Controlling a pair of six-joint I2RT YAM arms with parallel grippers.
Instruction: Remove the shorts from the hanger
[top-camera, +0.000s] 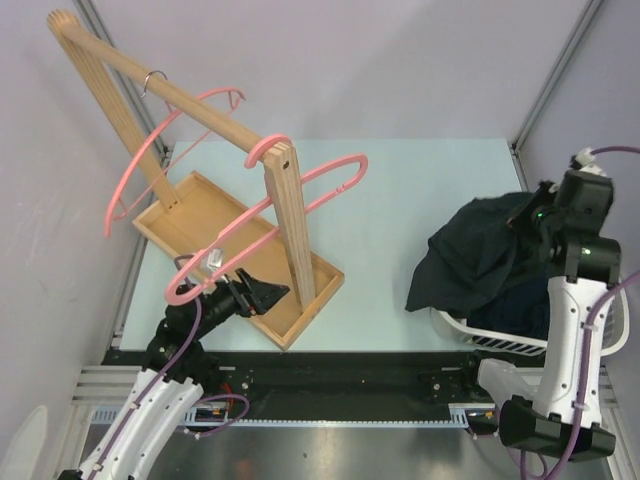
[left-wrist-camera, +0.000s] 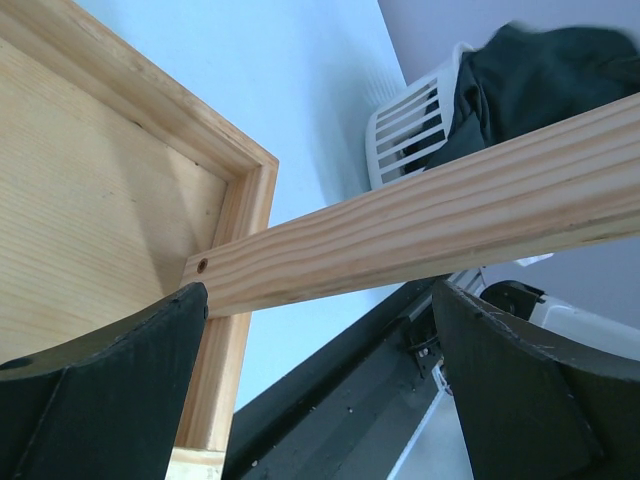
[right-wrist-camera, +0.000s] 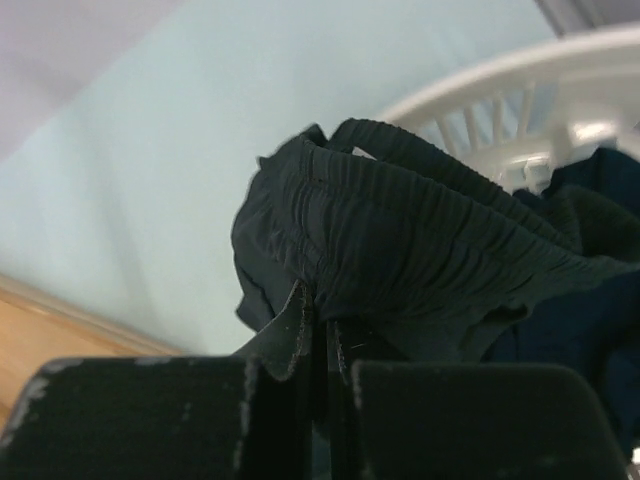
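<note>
The blackish dark green shorts (top-camera: 475, 255) hang over the rim of a white basket (top-camera: 490, 340) at the right. My right gripper (top-camera: 528, 215) is shut on their ribbed waistband (right-wrist-camera: 420, 230), with the cloth pinched between the fingers at the gripper (right-wrist-camera: 325, 320). The navy shorts (top-camera: 520, 300) lie in the basket under them and show at the right of the right wrist view (right-wrist-camera: 595, 320). My left gripper (top-camera: 262, 295) is open and empty, low by the rack's wooden post (left-wrist-camera: 420, 230). Its jaws stand wide apart at the gripper (left-wrist-camera: 320, 290).
A wooden rack (top-camera: 290, 230) on a wooden tray (top-camera: 190, 200) fills the left half of the table. Two bare pink hangers (top-camera: 130, 170) (top-camera: 320, 175) (top-camera: 200, 270) hang on or lean by it. The basket also shows in the left wrist view (left-wrist-camera: 400, 125). Walls enclose the table.
</note>
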